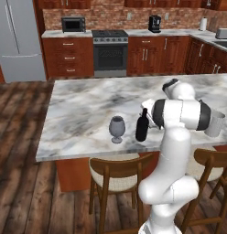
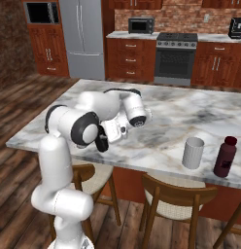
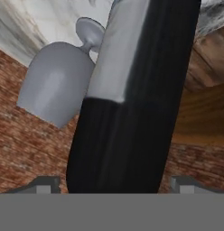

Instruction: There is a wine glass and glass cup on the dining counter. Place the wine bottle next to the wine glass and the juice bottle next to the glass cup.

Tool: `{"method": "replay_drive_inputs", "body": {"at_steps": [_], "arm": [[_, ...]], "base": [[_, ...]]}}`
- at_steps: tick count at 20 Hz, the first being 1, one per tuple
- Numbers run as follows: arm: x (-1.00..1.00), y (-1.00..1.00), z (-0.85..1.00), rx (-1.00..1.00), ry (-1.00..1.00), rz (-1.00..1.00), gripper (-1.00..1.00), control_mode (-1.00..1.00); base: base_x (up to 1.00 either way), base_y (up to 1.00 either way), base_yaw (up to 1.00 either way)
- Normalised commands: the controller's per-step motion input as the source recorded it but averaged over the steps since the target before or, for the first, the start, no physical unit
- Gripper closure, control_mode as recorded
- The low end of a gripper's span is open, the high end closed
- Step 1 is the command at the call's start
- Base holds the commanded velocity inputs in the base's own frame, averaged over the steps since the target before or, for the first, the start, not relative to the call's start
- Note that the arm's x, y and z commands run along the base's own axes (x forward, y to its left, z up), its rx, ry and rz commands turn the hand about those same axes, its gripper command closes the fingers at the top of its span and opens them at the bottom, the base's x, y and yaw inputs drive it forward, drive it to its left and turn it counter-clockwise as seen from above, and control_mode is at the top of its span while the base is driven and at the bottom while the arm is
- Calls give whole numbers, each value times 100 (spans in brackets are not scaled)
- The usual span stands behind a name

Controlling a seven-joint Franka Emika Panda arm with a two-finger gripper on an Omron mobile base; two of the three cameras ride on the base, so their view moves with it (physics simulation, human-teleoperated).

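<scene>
The tall black wine bottle (image 1: 142, 125) stands upright on the marble dining counter (image 1: 78, 105) near its front edge, just right of the smoky grey stemmed wine glass (image 1: 116, 129). My gripper (image 1: 149, 121) is at the bottle's right side, partly behind my arm. In the hand view the bottle (image 3: 132, 113) with its pale label lies between my fingertips (image 3: 47, 183), with a small gap on each side, so the gripper (image 3: 114, 182) is open around it. The wine glass (image 3: 57, 81) shows beside it. The glass cup (image 2: 193, 152) and the maroon juice bottle (image 2: 225, 156) stand farther right.
Wooden cushioned stools (image 1: 115, 176) are tucked under the counter's front edge, with another one (image 2: 171, 194) below the cup. A stove (image 1: 110, 52), cabinets and a fridge (image 1: 19, 39) line the far wall. Bare marble stretches behind the glass.
</scene>
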Motion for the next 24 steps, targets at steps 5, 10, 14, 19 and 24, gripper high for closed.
{"method": "replay_drive_inputs", "body": {"at_steps": [5,10,14,19,24], "arm": [[15,0,-11,2,0,0,100,-100],[21,0,-14,3,0,0,100,-100],[34,1,-17,0,0,0,100,-100],[40,1,-26,0,0,0,100,-100],[12,0,-54,0,0,0,100,-100]], "base": [[0,0,0],[0,0,0],[0,0,0],[0,0,0],[0,0,0]]}}
